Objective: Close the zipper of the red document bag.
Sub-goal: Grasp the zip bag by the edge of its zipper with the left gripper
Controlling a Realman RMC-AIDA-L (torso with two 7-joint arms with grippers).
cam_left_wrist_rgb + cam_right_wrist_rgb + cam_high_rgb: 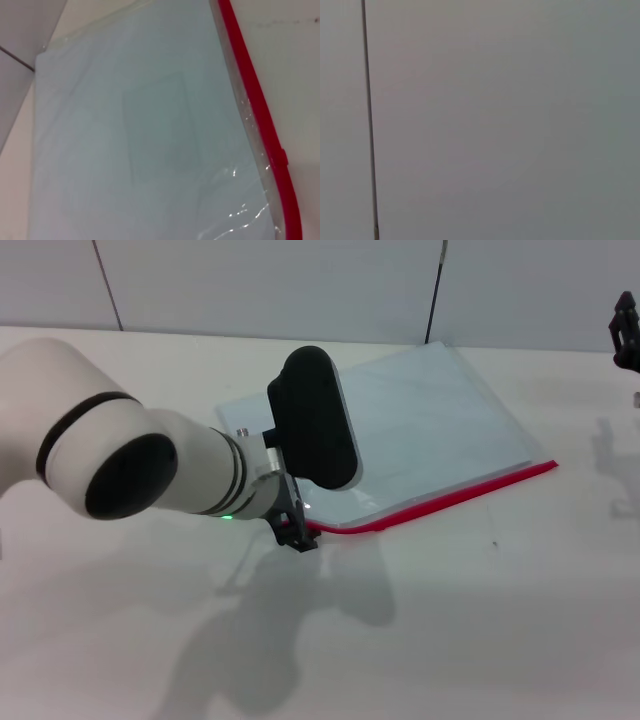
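The red document bag (pixel 430 430) lies flat on the white table, a translucent pale blue-white pouch. Its zipper (pixel 450 498) is a thin red strip along the edge nearest me. My left gripper (pixel 298 536) is down at the zipper's left end, at the bag's near-left corner, and the black wrist housing hides part of the bag. The left wrist view shows the bag (pixel 150 140) close up, with the zipper (pixel 260 115) running along one side and a small bump on the strip. My right gripper (pixel 625 335) hangs parked at the far right, well away from the bag.
The white table (pixel 480 620) stretches around the bag. A grey panelled wall (pixel 300 280) with dark seams stands behind it. The right wrist view shows only that wall (pixel 495 120). My left arm's bulky white forearm (pixel 110 460) fills the left side.
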